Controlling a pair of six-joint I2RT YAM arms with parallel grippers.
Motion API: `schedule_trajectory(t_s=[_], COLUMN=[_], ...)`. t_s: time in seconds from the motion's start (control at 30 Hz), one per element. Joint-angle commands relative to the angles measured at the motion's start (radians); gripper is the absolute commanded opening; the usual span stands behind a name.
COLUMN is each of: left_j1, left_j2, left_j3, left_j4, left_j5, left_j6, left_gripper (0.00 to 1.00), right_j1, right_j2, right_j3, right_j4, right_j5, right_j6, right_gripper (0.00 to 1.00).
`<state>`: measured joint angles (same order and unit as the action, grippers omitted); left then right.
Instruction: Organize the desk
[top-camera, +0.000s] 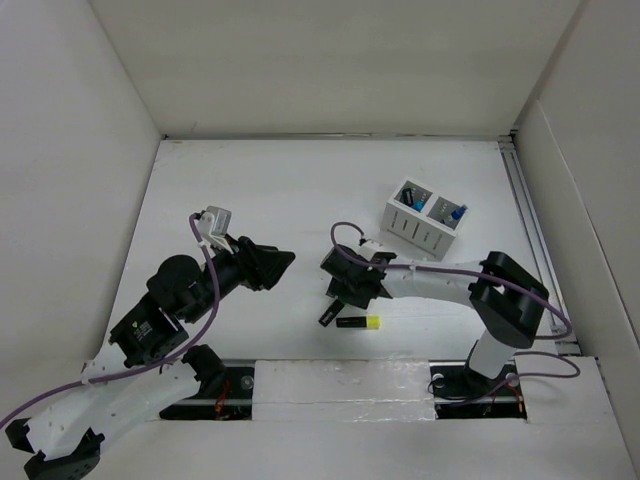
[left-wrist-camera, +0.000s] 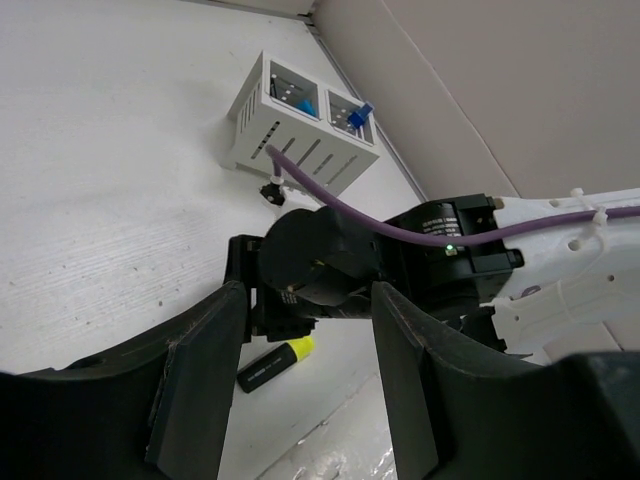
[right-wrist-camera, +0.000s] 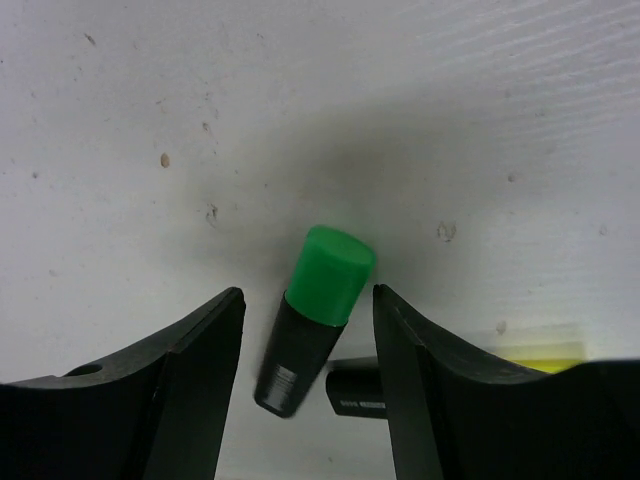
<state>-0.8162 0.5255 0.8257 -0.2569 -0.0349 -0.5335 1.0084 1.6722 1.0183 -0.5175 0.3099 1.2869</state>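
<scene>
Right tool (right-wrist-camera: 308, 295) astride green-capped marker (right-wrist-camera: 312, 320); box (top-camera: 415, 232): blue items (top-camera: 456, 213).

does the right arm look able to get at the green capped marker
Probably yes: the right hand hangs open astride the green-capped marker, nothing between them; the yellow highlighter lies beside it.

We see bright, even light; soft shadows on worktop (top-camera: 300, 190); wrist views dimmer, right claw (right-wrist-camera: 307, 292) edges slightly blurred.
</scene>
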Motion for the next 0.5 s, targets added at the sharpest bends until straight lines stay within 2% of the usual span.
schedule_trajectory(t_s=[0.0,0.13,0.2,0.47], left_j1=[0.003,0.003,0.003,0.003], left_j2=[-0.01,-0.012,-0.01,-0.009], left_j3=[-0.007,-0.004,-0.003,0.004], left_j4=[0.011,0.007,0.004,-0.004], left_j5=[0.012,0.003,0.0,-0.022], left_j6=[-0.003,0.007,0.012,0.026], left_gripper=[0.49,0.49,0.49,0.5], right_j1=[-0.001,-0.001,-0.001,-0.001], right_j2=[0.056,0.103,0.115,0.23], right_j3=[0.087,0.126,0.132,0.243], right_j4=[-0.05,-0.081,-0.061,-0.133], right_j5=[0.009,0.005,0.001,0.021], right_j6=[-0.015,-0.023,-0.04,-0.098], right_gripper=[0.59,0.58,0.51,0.42])
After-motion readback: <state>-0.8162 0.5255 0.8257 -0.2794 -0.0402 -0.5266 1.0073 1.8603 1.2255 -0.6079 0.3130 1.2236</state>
